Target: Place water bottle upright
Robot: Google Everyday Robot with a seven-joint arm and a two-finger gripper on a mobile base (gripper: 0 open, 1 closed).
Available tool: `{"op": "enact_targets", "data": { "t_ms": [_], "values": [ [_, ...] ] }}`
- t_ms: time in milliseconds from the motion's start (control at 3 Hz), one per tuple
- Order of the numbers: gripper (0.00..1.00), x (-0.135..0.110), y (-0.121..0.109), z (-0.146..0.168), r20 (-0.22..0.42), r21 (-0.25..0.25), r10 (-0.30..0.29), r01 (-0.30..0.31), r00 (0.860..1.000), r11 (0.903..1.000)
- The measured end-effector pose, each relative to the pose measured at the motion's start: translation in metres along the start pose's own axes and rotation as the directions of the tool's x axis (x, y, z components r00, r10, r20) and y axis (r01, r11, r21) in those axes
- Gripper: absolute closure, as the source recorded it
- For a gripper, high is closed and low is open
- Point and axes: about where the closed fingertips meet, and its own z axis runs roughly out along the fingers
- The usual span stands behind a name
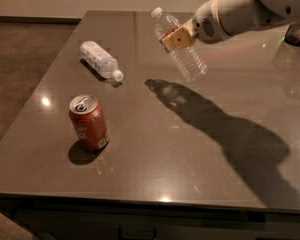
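The water bottle (182, 49) is clear ribbed plastic with a white cap and a dark-red band near the neck. It hangs in the air above the middle of the dark table (190, 149), tilted, cap up and to the left, base down and to the right. My gripper (179, 38) comes in from the upper right on a white arm and is shut on the bottle's upper body, over the band. The bottle's shadow falls on the table below it.
A second bottle with a white patterned label (101, 59) lies on its side at the back left, cap toward me. A red soda can (88, 122) stands upright at the front left. The floor drops off past the table's left edge.
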Motion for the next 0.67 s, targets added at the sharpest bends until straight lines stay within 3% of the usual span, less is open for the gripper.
{"op": "enact_targets", "data": {
  "t_ms": [333, 667],
  "values": [
    [1.00, -0.0077, 0.0058, -0.0028, 0.134, 0.000, 0.017, -0.017, 0.991, 0.9998],
    [1.00, -0.0146, 0.0079, -0.0073, 0.195, 0.005, 0.018, -0.020, 0.981, 0.9998]
  ]
}}
